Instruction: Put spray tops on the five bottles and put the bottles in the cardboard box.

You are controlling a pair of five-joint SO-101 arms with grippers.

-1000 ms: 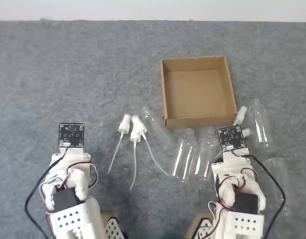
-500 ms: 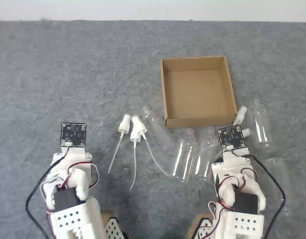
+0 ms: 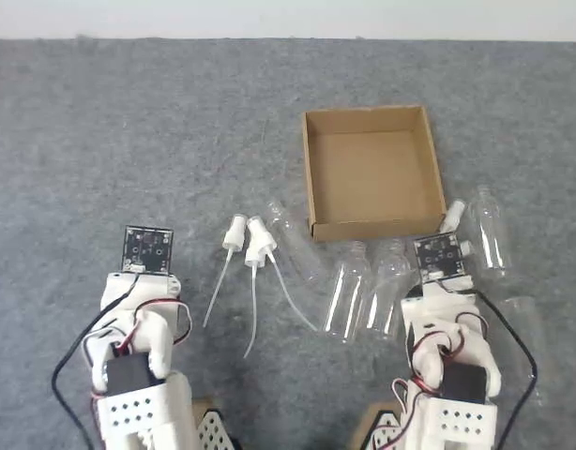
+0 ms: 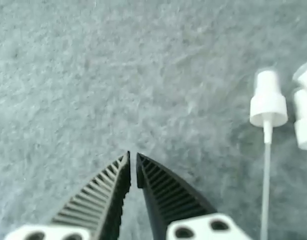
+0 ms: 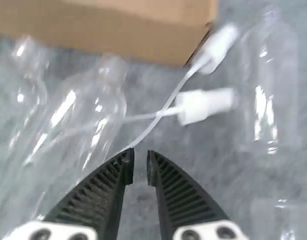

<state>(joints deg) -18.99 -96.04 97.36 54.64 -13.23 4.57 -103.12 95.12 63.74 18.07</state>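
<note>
Grey felt table (image 3: 128, 122). Left gripper (image 4: 132, 161) over bare felt, jaws pinched nearly together, gripping nothing. Three spray tops (image 3: 234, 232) lie side by side to its right, tubes trailing toward arms. Five clear bottles (image 3: 345, 286) lie on sides on felt, outside cardboard box (image 3: 372, 228), most near its front wall. Right gripper (image 5: 139, 159) above bottles, jaws nearly closed, empty. Two more spray tops just beyond its tips, by box corner.

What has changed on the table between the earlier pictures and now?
The left arm has moved a little forward and toward the white plastic spray tops; the right arm shifted barely forward. Nothing was gripped or released. The clear plastic bottles and brown cardboard box stayed put.
</note>
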